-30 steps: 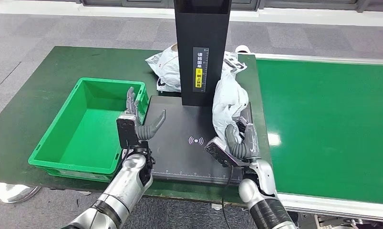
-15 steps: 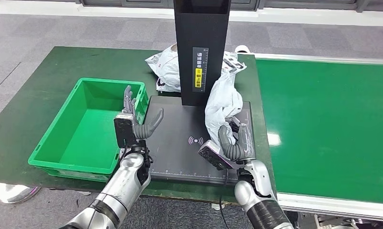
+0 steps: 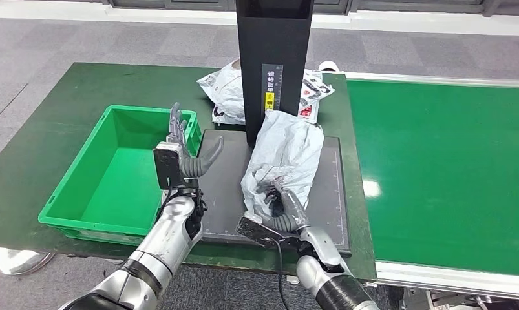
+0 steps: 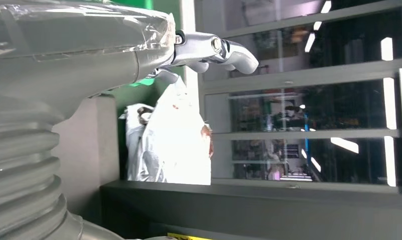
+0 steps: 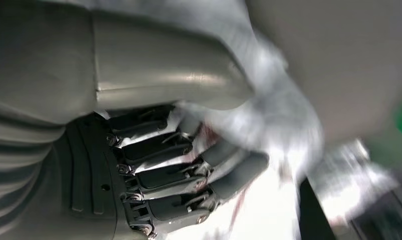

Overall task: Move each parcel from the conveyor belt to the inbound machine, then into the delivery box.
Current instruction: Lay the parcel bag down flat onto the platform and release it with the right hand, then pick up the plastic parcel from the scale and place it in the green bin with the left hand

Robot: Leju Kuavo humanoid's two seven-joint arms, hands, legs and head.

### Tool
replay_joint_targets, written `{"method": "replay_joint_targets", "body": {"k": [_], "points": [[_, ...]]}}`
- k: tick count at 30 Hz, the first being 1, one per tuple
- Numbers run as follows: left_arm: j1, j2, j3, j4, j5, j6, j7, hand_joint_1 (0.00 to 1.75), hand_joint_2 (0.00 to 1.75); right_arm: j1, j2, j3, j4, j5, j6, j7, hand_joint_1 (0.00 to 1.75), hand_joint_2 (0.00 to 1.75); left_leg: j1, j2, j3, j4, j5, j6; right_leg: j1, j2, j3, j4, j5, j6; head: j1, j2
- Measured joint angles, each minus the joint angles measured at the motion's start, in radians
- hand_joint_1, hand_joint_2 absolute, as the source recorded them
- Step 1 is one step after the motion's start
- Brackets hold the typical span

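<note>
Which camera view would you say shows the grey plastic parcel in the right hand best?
The head view: the grey plastic parcel lies whole on the black scanner plate, gripped by the right hand. The right wrist view blurs it; in the left wrist view I cannot pick it out.

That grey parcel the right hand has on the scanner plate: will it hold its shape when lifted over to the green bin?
Probably not. The grey parcel is a crumpled poly bag, so it will likely sag and drape from the right hand. Its glossy film may slip in the grip. It looks light for its bulk, so it should drop easily into the green bin.
</note>
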Motion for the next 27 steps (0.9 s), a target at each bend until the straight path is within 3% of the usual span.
{"method": "replay_joint_targets", "body": {"k": [3,6,9,12,15,19,23,27], "points": [[0.0,0.001,-0.017,-0.005,-0.023,0.012,0.0,0.0,1.75,0.0,-0.024,-0.026,-0.034,-0.079,0.037,-0.013,0.0,1.75,0.0,0.0,0.0,0.0,0.0,0.0,0.0,0.0,0.0,0.0,0.0,0.0,0.0,0.0],[-0.001,0.001,-0.032,-0.005,-0.028,0.012,0.0,0.0,1.75,0.0,-0.045,-0.045,-0.047,-0.066,0.118,0.007,0.0,1.75,-0.001,0.0,0.0,0.0,-0.001,0.001,-0.001,0.001,0.0,0.0,0.0,0.0,0.0,0.0],[-0.001,0.001,-0.046,-0.004,-0.023,0.012,0.0,0.0,1.75,-0.002,-0.055,-0.047,-0.033,-0.031,0.133,-0.018,0.0,1.75,-0.001,0.001,0.0,0.0,-0.001,0.001,0.0,0.001,0.0,0.0,0.0,0.0,0.0,0.0],[-0.002,0.002,-0.063,-0.002,-0.044,0.017,0.001,0.0,1.75,-0.009,-0.056,-0.051,-0.018,-0.031,0.059,-0.102,0.0,1.75,-0.001,0.001,0.0,0.0,0.0,0.0,0.0,0.001,0.0,0.0,0.0,0.0,0.0,0.0],[-0.013,0.003,-0.093,0.017,-0.115,0.006,0.023,0.0,1.75,-0.016,-0.055,-0.074,-0.032,-0.067,-0.09,-0.198,0.0,1.75,-0.001,0.0,0.0,0.0,0.0,0.0,0.0,0.0,0.0,0.0,0.0,0.0,0.0,0.0],[-0.045,-0.003,-0.174,0.106,-0.257,-0.04,0.108,0.0,1.75,-0.003,-0.055,-0.15,-0.093,-0.224,-0.291,-0.355,0.0,1.75,-0.001,0.0,0.0,0.0,0.0,0.0,-0.001,0.0,0.0,0.0,0.0,0.0,0.0,0.0],[-0.059,-0.022,-0.251,0.215,-0.331,-0.083,0.159,0.0,1.75,0.011,-0.055,-0.251,-0.124,-0.357,-0.336,-0.463,0.0,1.75,-0.002,0.001,0.0,0.0,-0.001,0.001,-0.002,0.001,0.0,0.0,0.001,0.001,0.0,0.0],[-0.063,-0.032,-0.287,0.276,-0.339,-0.091,0.165,0.0,1.75,0.021,-0.055,-0.306,-0.133,-0.378,-0.338,-0.482,0.0,1.75,-0.002,0.001,0.0,0.0,-0.001,0.001,-0.002,0.002,0.0,0.0,0.001,0.001,0.0,0.0]]}}
